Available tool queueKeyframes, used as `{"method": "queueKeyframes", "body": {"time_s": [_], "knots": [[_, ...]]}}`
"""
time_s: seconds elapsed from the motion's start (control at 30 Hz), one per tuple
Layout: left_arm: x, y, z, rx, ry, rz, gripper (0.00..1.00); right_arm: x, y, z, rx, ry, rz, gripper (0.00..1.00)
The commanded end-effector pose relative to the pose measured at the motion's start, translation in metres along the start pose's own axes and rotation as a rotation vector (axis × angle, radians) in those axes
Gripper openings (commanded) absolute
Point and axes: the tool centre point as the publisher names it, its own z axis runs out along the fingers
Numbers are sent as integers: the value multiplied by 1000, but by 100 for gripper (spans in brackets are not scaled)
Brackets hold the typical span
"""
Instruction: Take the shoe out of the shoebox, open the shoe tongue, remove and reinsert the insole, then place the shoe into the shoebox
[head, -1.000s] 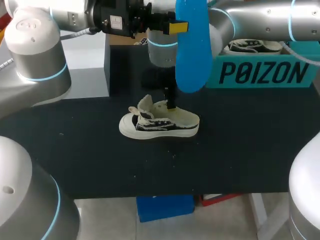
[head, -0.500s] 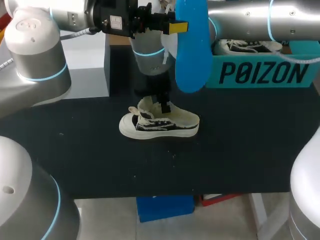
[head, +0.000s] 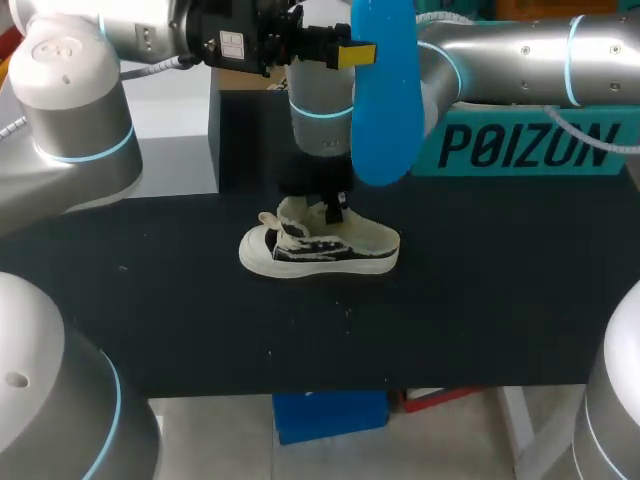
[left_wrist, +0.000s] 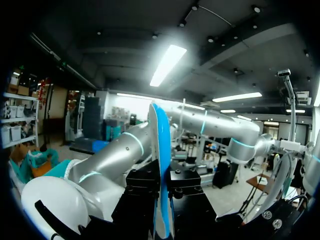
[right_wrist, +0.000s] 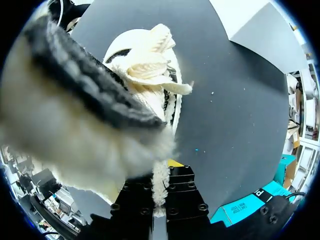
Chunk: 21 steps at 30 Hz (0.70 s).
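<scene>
The black counter (head: 480, 300) carries the work, and the teal shoebox (head: 530, 148) stands at its far side, well apart from both pincers and beyond the right arm. The shoe (head: 340, 250) is out of that box and lies on its sole on the counter, directly under the right pincer (head: 335, 208), whose arm reaches in past the middle. So the first step looks done. In the right wrist view the shoe (right_wrist: 75, 125) fills the space ahead of the right pincer (right_wrist: 161, 185), and a strip of its pale, fuzzy rim runs between the two fingers, which are pressed against it from both sides; the pincer is gripping the shoe at its opening. The blue insole (head: 385, 110) is out of the shoe and hangs upright in the air from the left pincer (head: 355, 53), above the shoe and not touching it. The left wrist view shows the insole (left_wrist: 161, 145) edge-on between the fingers of the left pincer (left_wrist: 162, 182), which is closed tight on it. The tongue (head: 290, 210) stands up out of the opening, just beside the right pincer, so the opening step also seems complete. By this reading the task is about halfway: removal is finished, while sliding the insole back in and returning the shoe to the shoebox are left.
</scene>
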Motion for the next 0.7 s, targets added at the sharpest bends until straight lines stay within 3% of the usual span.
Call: {"method": "queueKeyframes", "body": {"time_s": [0.03,0.63,0.7], "knots": [[0,0,1,-1,-2,1,0,2,-4,0,-13,-2,0,0],[0,0,1,-1,-2,1,0,2,-4,0,-13,-2,0,0],[0,0,1,-1,-2,1,0,3,-5,-7,-22,7,7,0]]}}
